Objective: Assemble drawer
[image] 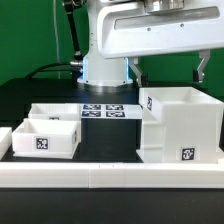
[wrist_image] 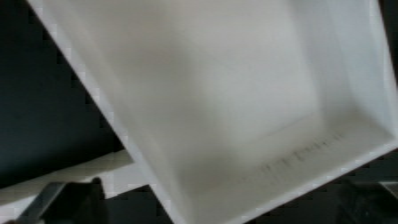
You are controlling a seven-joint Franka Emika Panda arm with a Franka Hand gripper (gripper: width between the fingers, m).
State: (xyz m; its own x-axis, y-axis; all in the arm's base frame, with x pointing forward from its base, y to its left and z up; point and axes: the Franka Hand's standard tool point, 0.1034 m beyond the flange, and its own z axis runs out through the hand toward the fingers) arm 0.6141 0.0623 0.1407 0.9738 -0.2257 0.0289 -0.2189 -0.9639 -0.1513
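Note:
The white drawer case [image: 180, 125], an open-topped box with a tag on its front, stands at the exterior view's right. Two white drawer trays lie at the left, one in front [image: 45, 138] and one behind it [image: 57, 112]. My gripper [image: 168, 78] hangs just above the case's top rim. Its two black fingers [image: 135, 70] are spread wide apart and hold nothing. In the wrist view a tilted white panel of the case [wrist_image: 231, 90] with a raised edge fills most of the picture. A dark finger [wrist_image: 45, 200] shows at each bottom corner.
The marker board [image: 110, 110] lies flat in the middle, in front of the arm's blue-and-white base [image: 105, 68]. A white ledge [image: 110, 170] runs along the table's front edge. The table top is black.

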